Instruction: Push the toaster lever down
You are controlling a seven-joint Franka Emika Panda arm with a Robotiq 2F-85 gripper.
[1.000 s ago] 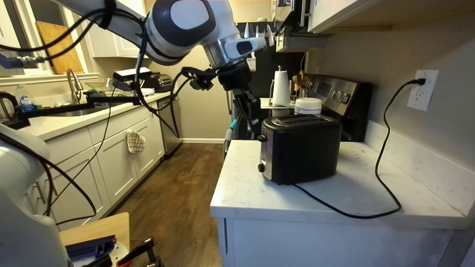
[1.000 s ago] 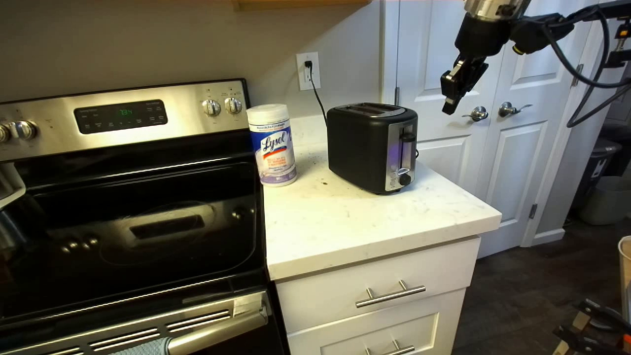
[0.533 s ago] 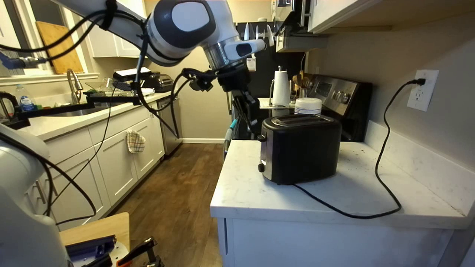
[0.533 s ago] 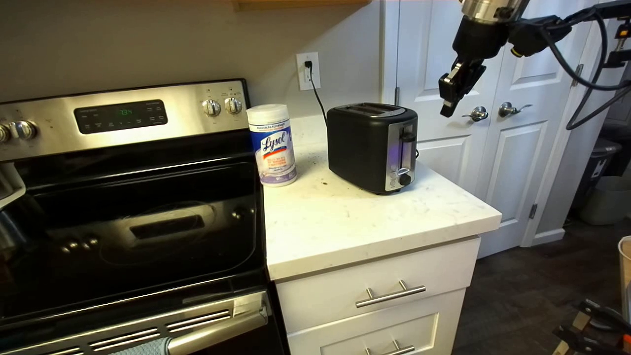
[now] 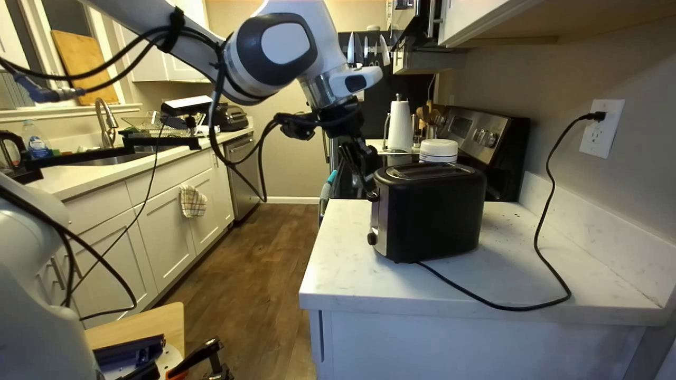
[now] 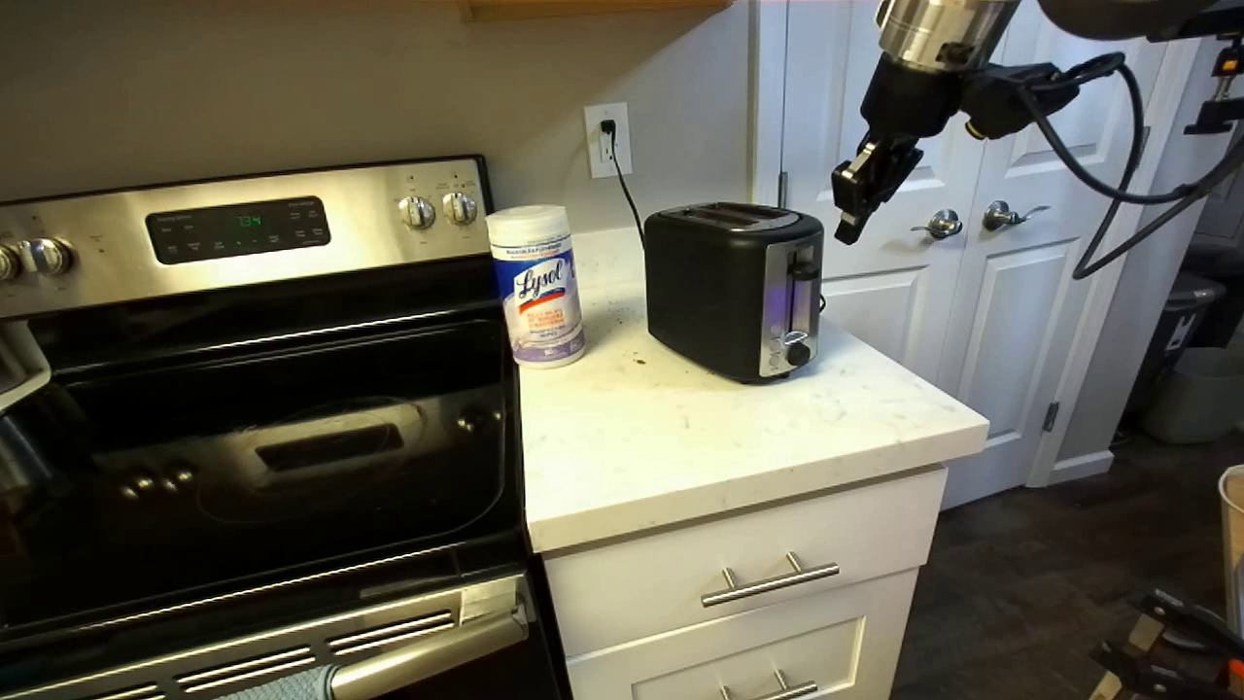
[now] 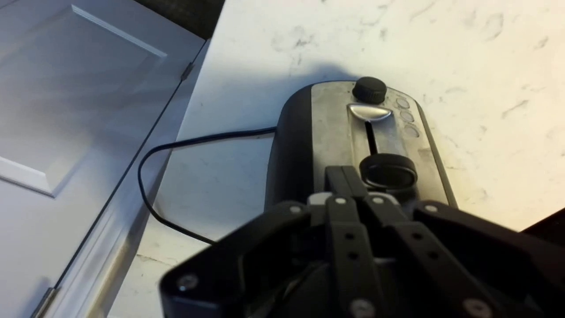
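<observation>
In the wrist view the gripper (image 7: pixel 345 181) shows at the lower edge with its jaws clenched, the two fingertips (image 7: pixel 354 181) pressed side by side. Just past them is the toaster (image 7: pixel 335 132), its narrow metal end face turned toward the camera. The toaster lever (image 7: pixel 388 170), a dark rounded tab, lies immediately right of the fingertips in this picture. A narrow slot (image 7: pixel 371 137) runs from it toward a silver crescent (image 7: pixel 371 112), with a black dial (image 7: pixel 370 90) beyond. The power cord (image 7: pixel 220 135) loops over the counter (image 7: pixel 507 110) on the left.

In an exterior view the gripper (image 5: pixel 371 191) slants down to the end face of the toaster (image 5: pixel 430 216), its tips overlapping the top of the lever (image 5: pixel 373 197) from this angle; touch cannot be judged here. The toaster stands upright on the counter, and its cord leads to a wall outlet (image 5: pixel 604 132).

In an exterior view the gripper (image 6: pixel 847 233) hangs tilted beside the toaster (image 6: pixel 719 292), its tips slightly higher than the lever (image 6: pixel 805 271). A sliver of white door (image 6: pixel 875 301) shows between tips and toaster, so the jaws are near the lever yet apart from it. The lever sits high on the end face, above the dial. A Lysol canister (image 6: pixel 541 292) stands between the toaster and the stove (image 6: pixel 292 418).
</observation>
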